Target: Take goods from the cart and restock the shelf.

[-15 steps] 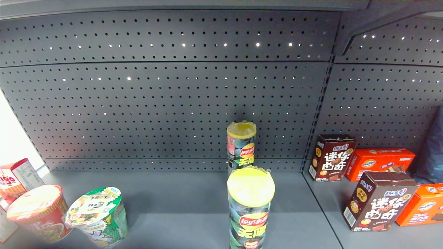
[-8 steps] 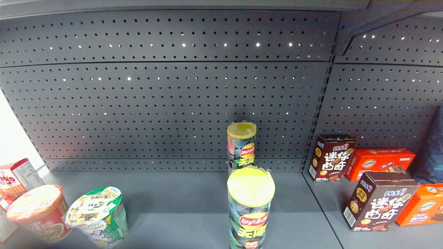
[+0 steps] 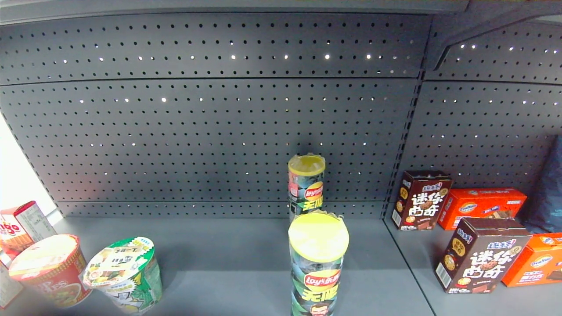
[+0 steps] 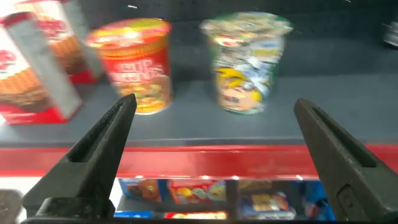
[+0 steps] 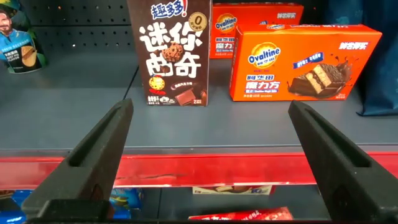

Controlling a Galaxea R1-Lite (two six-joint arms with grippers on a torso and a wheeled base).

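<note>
On the grey shelf (image 3: 228, 259), two tall chip cans with yellow lids stand one behind the other: the near can (image 3: 317, 263) and the far can (image 3: 306, 184). My left gripper (image 4: 214, 146) hangs open in front of the shelf's red edge (image 4: 205, 162), facing a red noodle cup (image 4: 134, 62) and a green noodle cup (image 4: 245, 59). My right gripper (image 5: 211, 155) is open too, empty, in front of a brown cookie box (image 5: 168, 53) and an orange box (image 5: 298, 59).
Red noodle cup (image 3: 46, 267) and green noodle cup (image 3: 125, 274) stand at the shelf's left front, a red box (image 3: 19, 226) behind them. Brown boxes (image 3: 421, 199) and orange boxes (image 3: 480, 202) fill the right bay. Bare shelf lies between cups and cans. Lower goods (image 4: 205, 193) show below.
</note>
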